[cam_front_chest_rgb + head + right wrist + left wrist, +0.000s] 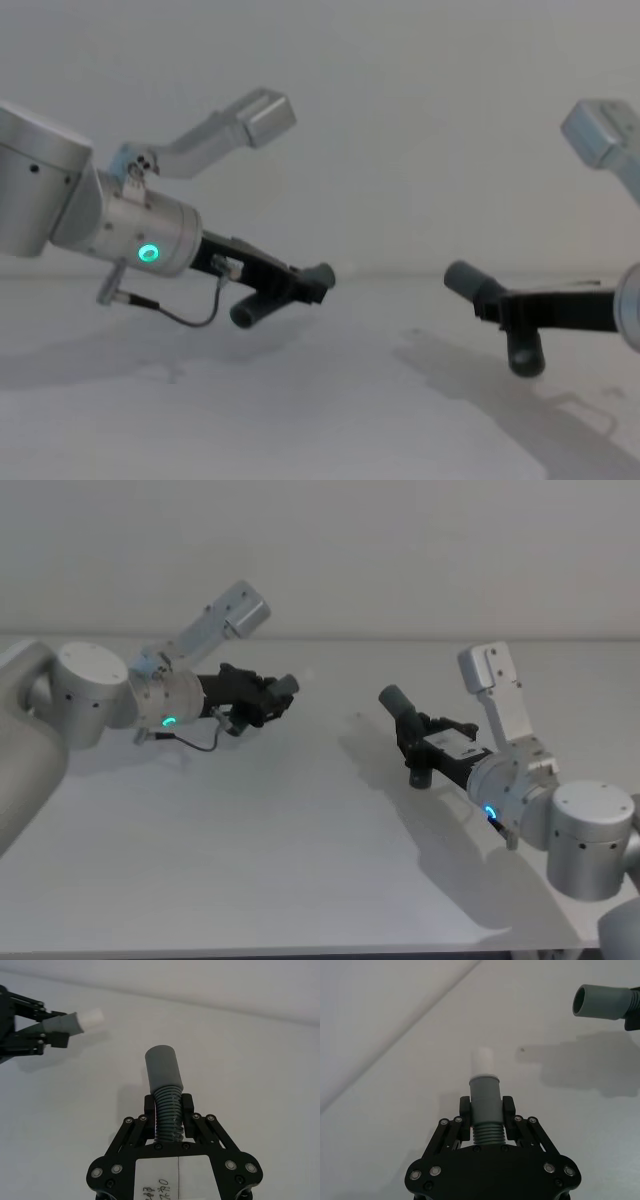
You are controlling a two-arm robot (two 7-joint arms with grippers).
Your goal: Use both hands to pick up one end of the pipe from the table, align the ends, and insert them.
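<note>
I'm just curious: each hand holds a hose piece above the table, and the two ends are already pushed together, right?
Not quite. The left hand and right hand each hold a hose piece above the table, but the white tip and grey sleeve are apart, not joined; the head view shows the gap.

I had the left gripper (268, 698) over the table's (300, 870) left side and the right gripper (418, 732) over its right, well apart, both raised off the surface. Each clamped one pipe piece: the left piece (284, 686) pointed right, the right piece (397, 701) pointed left, their ends facing across a gap
</note>
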